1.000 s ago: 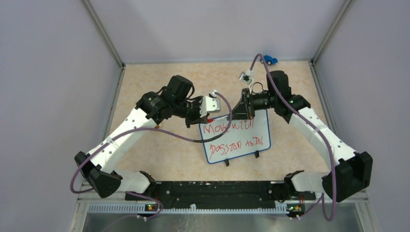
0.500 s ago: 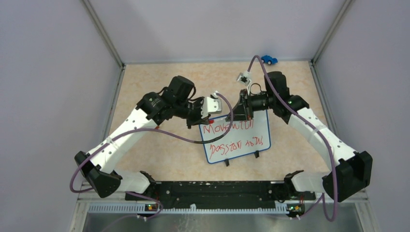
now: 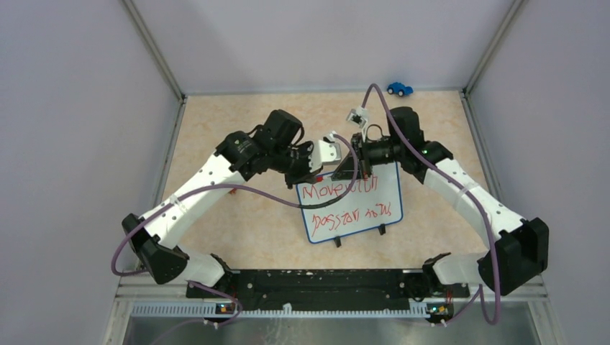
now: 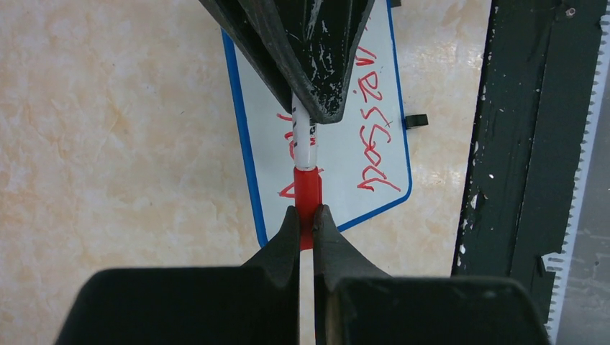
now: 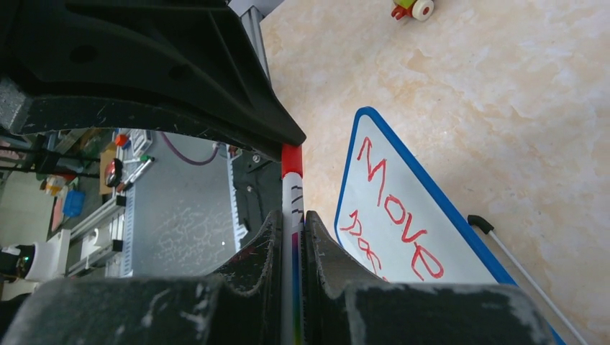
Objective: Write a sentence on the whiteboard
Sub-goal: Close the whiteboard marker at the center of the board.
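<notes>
Whiteboard point(image 3: 386, 194) bears one sentence point(image 3: 338, 218), two red lines.

We've got white link shells with black joint housings on both the left arm point(image 3: 183, 205) and right arm point(image 3: 467, 198), each ending in a chunky black base block point(image 3: 521, 251). A purple cable point(image 3: 372, 88) runs along each arm to a small white camera box point(image 3: 329, 151) at the wrist. On the left gripper point(image 4: 306, 210) and right gripper point(image 5: 292, 214) we see tapered black fingers point(image 4: 285, 241), surfaces scuffed and flecked white.
</notes>
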